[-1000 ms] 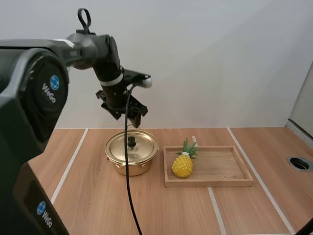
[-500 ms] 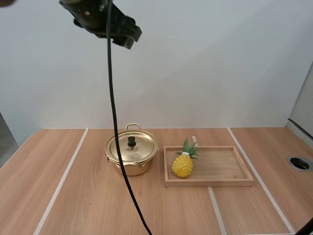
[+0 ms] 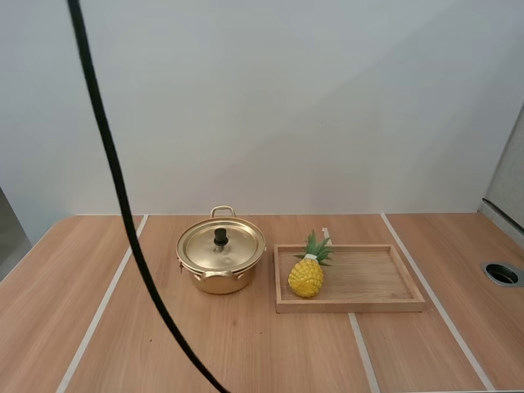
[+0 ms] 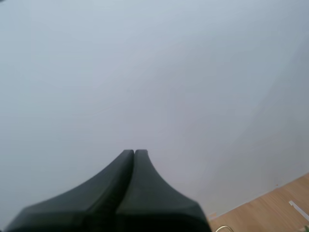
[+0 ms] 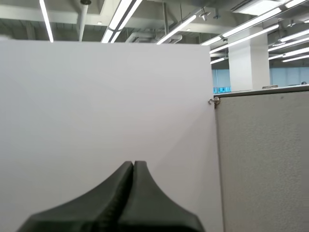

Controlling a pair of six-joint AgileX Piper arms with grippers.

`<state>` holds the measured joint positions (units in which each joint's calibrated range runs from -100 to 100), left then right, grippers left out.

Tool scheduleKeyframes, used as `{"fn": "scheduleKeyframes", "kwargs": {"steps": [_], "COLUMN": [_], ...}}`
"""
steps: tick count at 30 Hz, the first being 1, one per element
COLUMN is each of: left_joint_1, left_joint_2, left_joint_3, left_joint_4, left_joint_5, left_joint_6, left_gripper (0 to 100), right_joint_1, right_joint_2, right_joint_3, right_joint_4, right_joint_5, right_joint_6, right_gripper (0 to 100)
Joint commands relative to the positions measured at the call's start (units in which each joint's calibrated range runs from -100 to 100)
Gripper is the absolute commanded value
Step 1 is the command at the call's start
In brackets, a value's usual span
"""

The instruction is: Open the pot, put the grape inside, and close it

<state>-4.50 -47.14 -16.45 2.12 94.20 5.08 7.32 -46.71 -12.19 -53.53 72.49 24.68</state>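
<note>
Pot (image 3: 217,283) lidded; left gripper (image 4: 134,152) and right gripper (image 5: 133,164) fingers closed, empty. Job done; keep grippers away from the pot.

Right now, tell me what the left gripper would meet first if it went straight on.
Probably the plain white wall: the shut left gripper points at it, nothing between, though distance is unclear.
</note>
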Motion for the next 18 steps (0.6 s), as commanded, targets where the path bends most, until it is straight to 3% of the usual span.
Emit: {"fn": "scheduleKeyframes", "kwargs": {"steps": [1,5,10,18], "left_joint_1": [0.03,0.73,1.1,1.1], "left_joint_2": [-2.8,-6.3,-11.5,-20.0], "left_joint_3": [-0.4,-0.4,1.7,13.4], "left_joint_4": [3.1,4.0,4.2,5.1], "left_joint_5": [-1.6,-4.1,-13.0,-30.9], "left_joint_6": [-3.4,-7.6,-17.5,-19.0], "left_gripper": [0,0,0,0], "right_joint_1": [-1.2,-3.4,-5.0,-6.8], "right_joint_2": [-4.1,-8.6,-13.5,-17.5], "right_joint_3": [-0.3,-0.3,0.5,7.7], "right_joint_4": [-2.4,3.1,19.3,25.0], "right_joint_5": [0.6,0.6,-0.1,-1.3], "right_joint_6": [-0.5,-1.2,-11.4,-13.2], "right_gripper": [0,0,0,0]}}
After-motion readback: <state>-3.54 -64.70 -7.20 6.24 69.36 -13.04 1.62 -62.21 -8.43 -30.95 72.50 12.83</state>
